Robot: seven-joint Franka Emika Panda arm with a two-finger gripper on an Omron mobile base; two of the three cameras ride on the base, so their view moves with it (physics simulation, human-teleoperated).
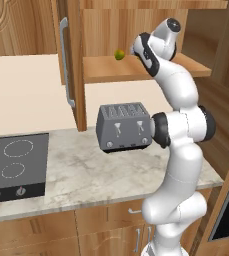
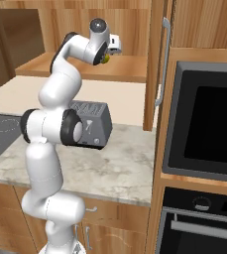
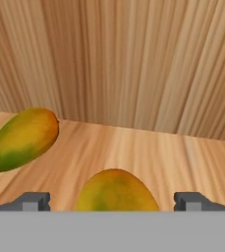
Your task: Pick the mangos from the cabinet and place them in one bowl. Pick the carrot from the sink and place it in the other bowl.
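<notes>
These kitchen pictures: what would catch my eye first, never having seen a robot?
The tall white arm reaching up into the open wooden cabinet above the marble counter. On the shelf lie two mangos: one sits between the tips of the open pincer, the other lies beside it. A grey toaster stands below.

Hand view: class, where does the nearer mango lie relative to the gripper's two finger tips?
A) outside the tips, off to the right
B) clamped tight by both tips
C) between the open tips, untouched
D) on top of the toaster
C: the nearer mango lies on the cabinet shelf midway between the wide-open tips of the gripper, with a gap on each side.
</notes>
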